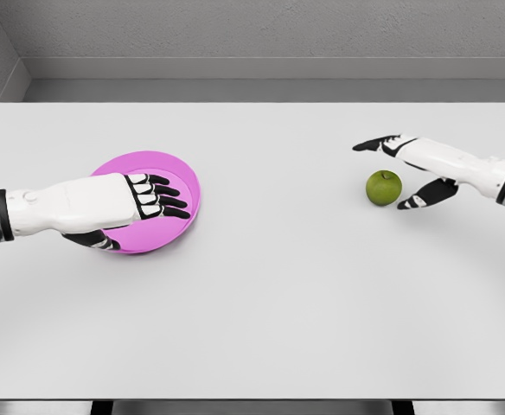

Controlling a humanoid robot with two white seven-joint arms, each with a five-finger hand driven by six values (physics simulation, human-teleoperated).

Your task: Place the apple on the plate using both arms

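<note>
Apple (pixel 384 187) at 3 o'clock on table (pixel 278 303), not on plate (pixel 179 173) at 9 o'clock. Right hand (pixel 408 173) wide open beside apple, holding nothing. Left hand (pixel 140 203) flat over plate. Grab and carry left to do

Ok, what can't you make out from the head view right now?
- Pink plate: its middle and near rim hidden under the left hand.
- Whether that hand touches the plate.
- Whether the right hand touches the green apple.
- Both arms cut off at the picture edges.
</note>
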